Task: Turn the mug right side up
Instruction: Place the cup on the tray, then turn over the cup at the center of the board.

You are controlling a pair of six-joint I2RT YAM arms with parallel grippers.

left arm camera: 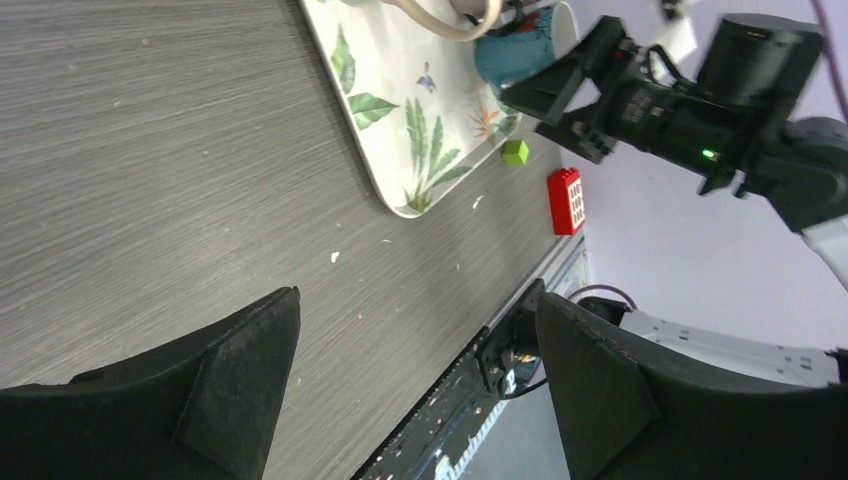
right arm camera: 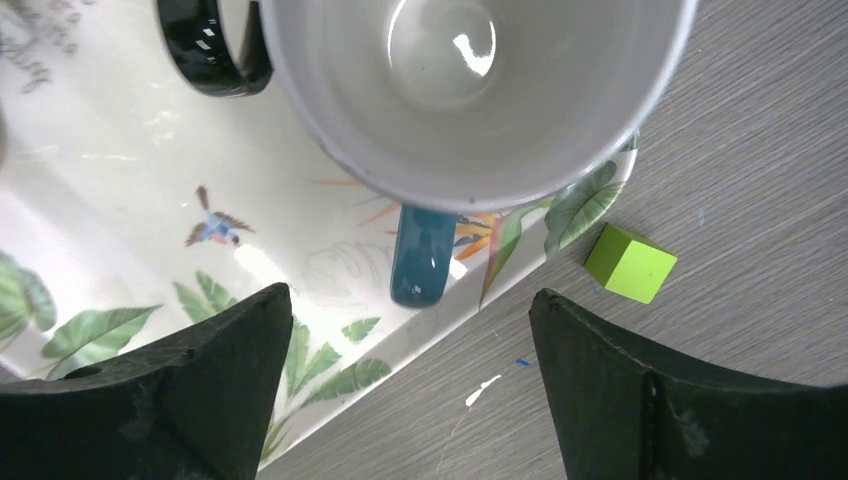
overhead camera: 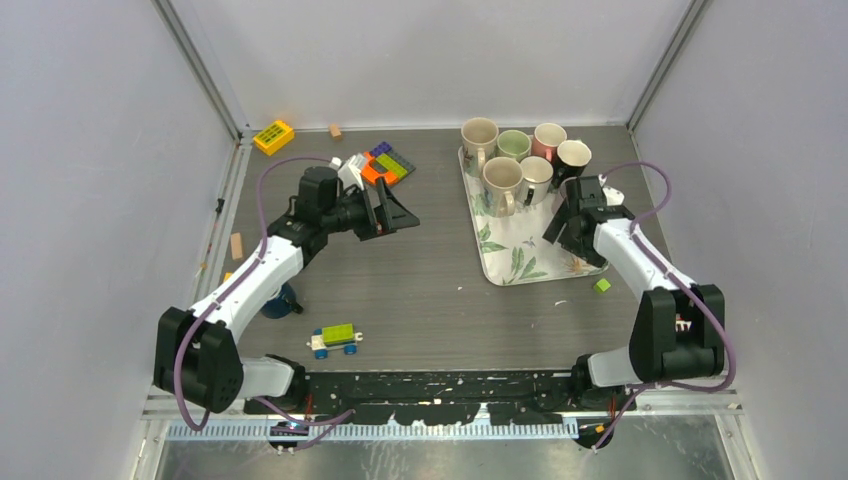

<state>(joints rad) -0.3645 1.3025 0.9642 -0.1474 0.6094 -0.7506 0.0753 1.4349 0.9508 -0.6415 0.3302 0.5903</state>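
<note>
A teal mug with a white inside [right arm camera: 470, 80] stands upright, mouth up, at the right edge of the leaf-print tray [right arm camera: 100, 200], with its handle [right arm camera: 422, 255] pointing at the tray rim. My right gripper [right arm camera: 410, 295] is open and empty just above and in front of it. In the top view the right gripper [overhead camera: 572, 228] covers this mug. The mug also shows in the left wrist view [left arm camera: 525, 45]. My left gripper [overhead camera: 395, 212] is open and empty above the bare table left of the tray [overhead camera: 510, 262].
Several other mugs stand upright at the tray's far end, among them a black one [overhead camera: 574, 155]. A green cube [overhead camera: 601, 285] lies just in front of the tray's front right corner, and a red brick [left arm camera: 566, 200] lies nearby. A toy car [overhead camera: 335, 340] is at front left and a brick pile [overhead camera: 380, 165] at the back.
</note>
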